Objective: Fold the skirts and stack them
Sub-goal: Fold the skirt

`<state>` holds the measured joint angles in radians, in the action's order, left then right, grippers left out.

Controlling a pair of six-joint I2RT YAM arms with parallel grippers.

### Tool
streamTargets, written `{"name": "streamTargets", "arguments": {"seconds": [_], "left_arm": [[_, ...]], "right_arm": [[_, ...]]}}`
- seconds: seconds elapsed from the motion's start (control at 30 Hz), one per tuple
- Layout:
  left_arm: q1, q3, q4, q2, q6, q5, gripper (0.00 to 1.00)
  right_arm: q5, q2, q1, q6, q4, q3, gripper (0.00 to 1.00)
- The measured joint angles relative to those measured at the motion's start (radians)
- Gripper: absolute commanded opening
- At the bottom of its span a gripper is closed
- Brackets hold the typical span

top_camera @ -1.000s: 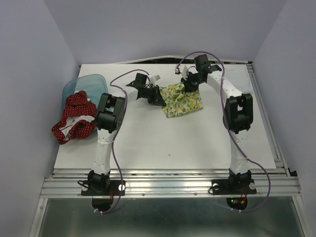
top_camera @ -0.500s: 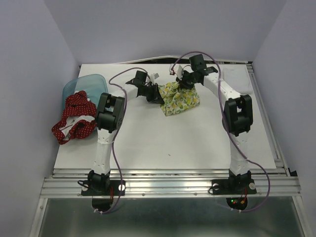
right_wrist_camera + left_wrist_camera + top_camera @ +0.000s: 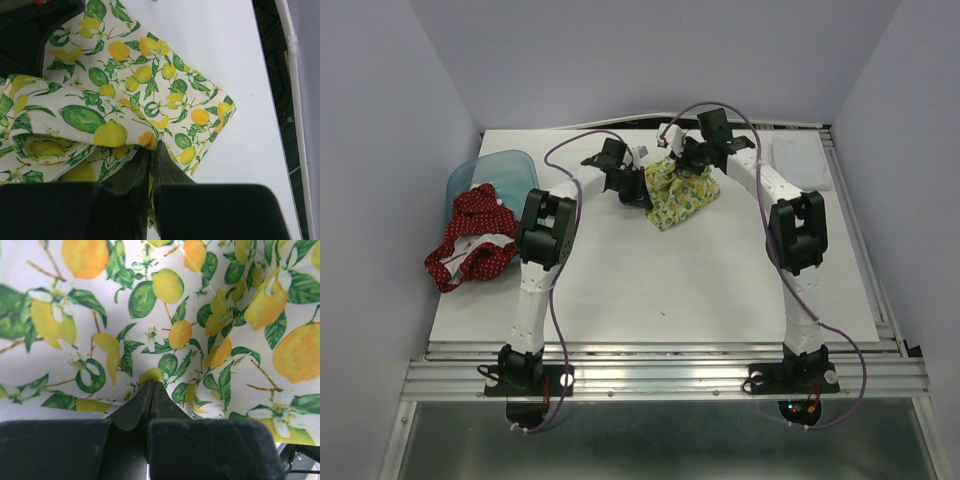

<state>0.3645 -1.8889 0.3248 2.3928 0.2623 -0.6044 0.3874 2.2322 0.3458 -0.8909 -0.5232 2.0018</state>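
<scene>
The cream lemon-print skirt (image 3: pixel 681 192) lies bunched and partly folded at the back middle of the table. My left gripper (image 3: pixel 642 192) is shut on its left edge; the left wrist view shows the print (image 3: pixel 165 315) filling the frame above the closed jaws. My right gripper (image 3: pixel 686 165) is shut on its far right edge and holds a fold lifted over the lower layer (image 3: pixel 175 100). The red dotted skirt (image 3: pixel 472 240) lies crumpled at the table's left edge, half off it.
A translucent blue bin (image 3: pixel 492 168) stands at the back left, just behind the red skirt. The white table (image 3: pixel 670 290) has a raised rail along its right edge (image 3: pixel 855 230). Both arms reach over the table's far half.
The right gripper moved left, carrying the skirt's right edge over. The lemon skirt is now narrower and more bunched. The red skirt has not moved.
</scene>
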Motion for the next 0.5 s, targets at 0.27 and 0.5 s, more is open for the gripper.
{"name": "streamTargets", "arguments": {"seconds": [0.27,0.5], "left_arm": [[0.003,-0.010,0.014,0.002,-0.013,0.012,0.08],[-0.011,0.092,-0.094,-0.041,-0.001,-0.031,0.35]], "right_arm": [[0.004,0.002,0.010,0.008,0.088,0.000,0.01],[0.013,-0.003,0.014,-0.019,0.119,-0.062,0.01]]}}
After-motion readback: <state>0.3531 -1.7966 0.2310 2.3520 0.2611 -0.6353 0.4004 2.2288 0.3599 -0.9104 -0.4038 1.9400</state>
